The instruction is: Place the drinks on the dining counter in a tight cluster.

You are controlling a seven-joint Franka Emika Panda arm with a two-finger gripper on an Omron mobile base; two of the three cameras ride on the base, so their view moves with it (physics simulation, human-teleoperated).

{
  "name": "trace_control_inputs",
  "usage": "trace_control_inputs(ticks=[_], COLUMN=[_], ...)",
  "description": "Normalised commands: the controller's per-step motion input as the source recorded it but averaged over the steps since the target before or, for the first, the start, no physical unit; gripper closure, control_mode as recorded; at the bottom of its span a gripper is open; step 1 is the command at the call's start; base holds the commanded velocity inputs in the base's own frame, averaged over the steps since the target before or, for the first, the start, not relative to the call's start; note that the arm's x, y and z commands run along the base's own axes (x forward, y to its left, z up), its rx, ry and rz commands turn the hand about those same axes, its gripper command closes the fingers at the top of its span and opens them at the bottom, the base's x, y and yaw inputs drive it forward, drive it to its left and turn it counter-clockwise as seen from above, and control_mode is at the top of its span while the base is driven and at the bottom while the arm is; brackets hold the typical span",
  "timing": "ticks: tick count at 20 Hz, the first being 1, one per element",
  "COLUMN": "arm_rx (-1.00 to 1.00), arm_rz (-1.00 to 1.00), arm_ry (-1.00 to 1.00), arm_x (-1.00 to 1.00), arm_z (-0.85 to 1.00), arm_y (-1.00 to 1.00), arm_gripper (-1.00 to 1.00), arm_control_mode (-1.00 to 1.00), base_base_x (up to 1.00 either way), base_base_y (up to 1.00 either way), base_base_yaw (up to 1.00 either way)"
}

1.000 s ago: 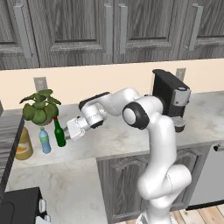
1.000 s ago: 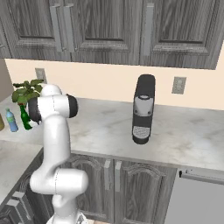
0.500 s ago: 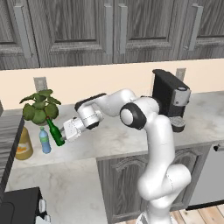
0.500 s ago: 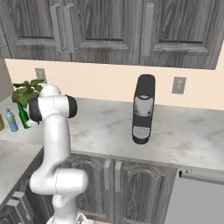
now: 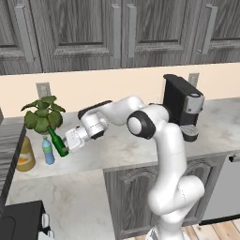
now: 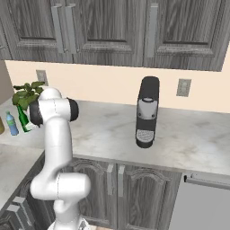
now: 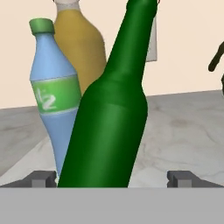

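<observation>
A: Start at the left of the left base view. What stands there?

B: The amber juice jug [image 5: 26, 154] sits at the far left of the marble bench [image 5: 140, 145], beside a dark appliance edge. Just right of it stands the small blue water bottle [image 5: 47, 150], upright, with a potted plant [image 5: 43, 115] behind both, against the wall.

A: And the green bottle?

B: The green bottle [image 5: 58, 142] is next, just right of the water bottle and tilted, its neck leaning up and to the left toward the plant. The gripper [image 5: 70, 141] is right at its lower body.

A: Is it gripped?

B: The jaws stand wide. In the hand view the green bottle [image 7: 109, 118] rises between the two fingertips [image 7: 40, 178], leaning, with a gap on either side; I cannot tell whether either tip touches it. The water bottle [image 7: 54, 105] and the jug [image 7: 81, 48] show behind it to the left.

A: Further right?

B: The white arm curves back across the bench, and a black coffee machine [image 5: 182, 108] stands by the wall near an outlet. In the right base view the green bottle [image 6: 23, 119] and water bottle [image 6: 11, 123] show at the far left beside the arm.
</observation>
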Motion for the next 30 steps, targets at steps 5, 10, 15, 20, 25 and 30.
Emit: trace_control_inputs(ticks=[5,10,15,20,25,30], arm_rx=[0.0,0.0,0.0,0.0,0.07,0.11], arm_rz=[0.1,0.05,0.02,0.0,0.0,0.0], arm_ry=[0.0,0.01,0.0,-0.01,-0.09,-0.09], arm_x=[0.0,0.0,0.0,0.0,-0.17,-0.36], arm_z=[-0.39,-0.12,-0.05,-0.06,0.08,0.32], arm_y=[0.0,0.0,0.0,-0.29,-0.67,-0.88], arm_gripper=[-1.0,1.0,1.0,1.0,1.0,1.0], arm_control_mode=[-1.0,-1.0,-1.0,-1.0,-1.0,-1.0], base_base_x=[0.0,0.0,0.0,0.0,0.0,0.0], base_base_y=[0.0,0.0,0.0,0.0,0.0,0.0], base_base_yaw=[0.0,0.0,0.0,0.0,0.0,0.0])
